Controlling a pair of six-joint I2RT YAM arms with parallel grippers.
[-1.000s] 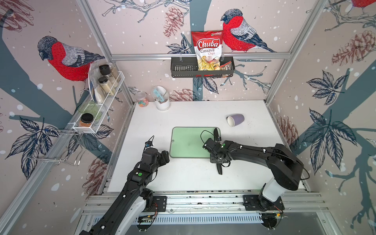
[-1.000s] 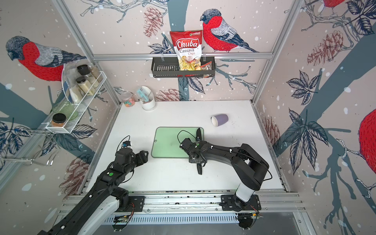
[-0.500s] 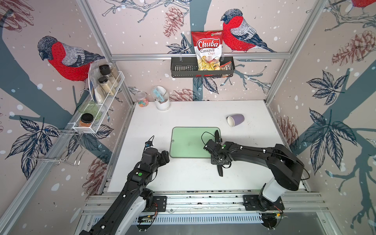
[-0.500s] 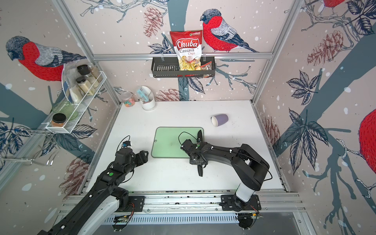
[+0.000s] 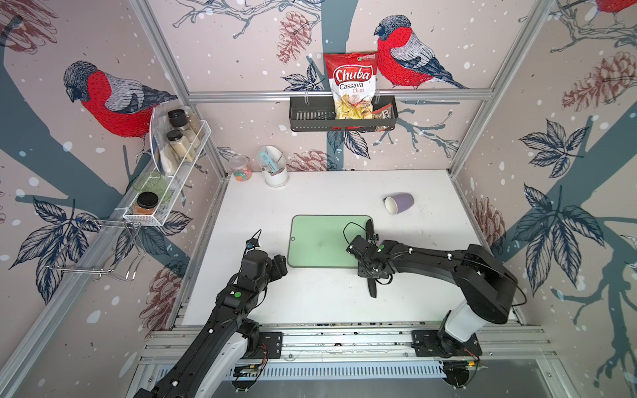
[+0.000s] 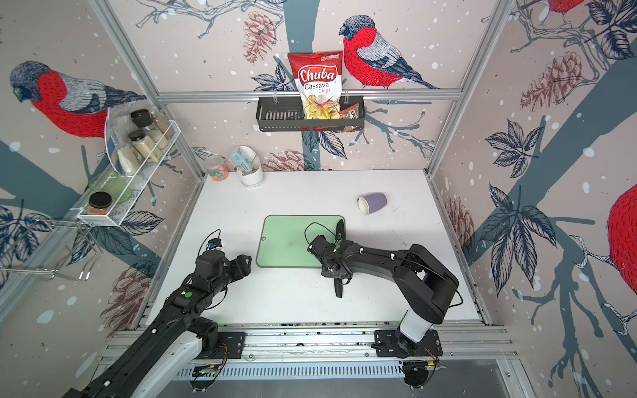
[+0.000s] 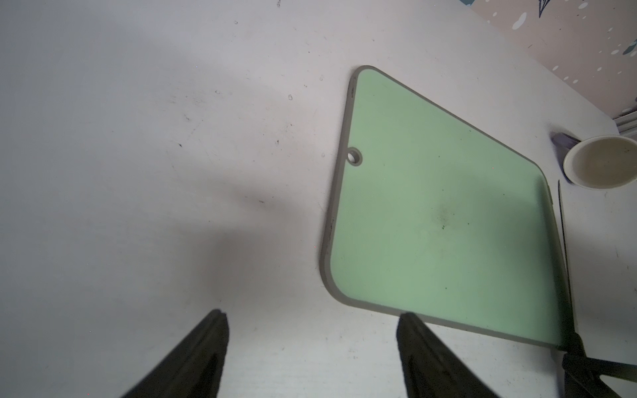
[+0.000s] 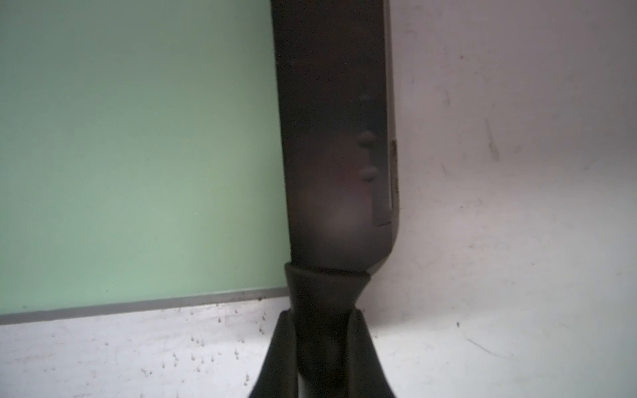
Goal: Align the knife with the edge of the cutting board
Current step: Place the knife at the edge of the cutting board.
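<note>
On the left wall, at ten o'clock from the middle of the table point(image 5: 310, 193): a white wire rack point(image 5: 193, 156) holding spice jars point(image 5: 177, 119).

In the back corner at eleven o'clock: a small candy jar point(image 5: 241, 169) just beside a white holder point(image 5: 275, 174).

At eight o'clock from the cutting board point(image 5: 320, 241): the left gripper point(image 5: 281, 265), near the board's corner but not touching it. Fingers point(image 7: 206, 344) spread apart in the left wrist view, with only bare table between them.

Near mid-table: the pale-green board, lying flat, long sides running nine to three o'clock, small hole at the nine o'clock short edge.

Along the three o'clock short edge: the black knife point(image 5: 372, 287). Blade laid flat over the board's rim, tip toward twelve o'clock, handle jutting past the board's corner toward six o'clock. Roughly parallel to that edge in both top views.

Clamped on the handle, just off the board's five o'clock corner: the right gripper point(image 5: 370, 272), one finger point(image 8: 286, 344) pressed to each side in the right wrist view.

At two o'clock from the board, apart from the knife: a purple mug point(image 5: 400, 203) tipped on its side, mouth toward eight o'clock.
</note>
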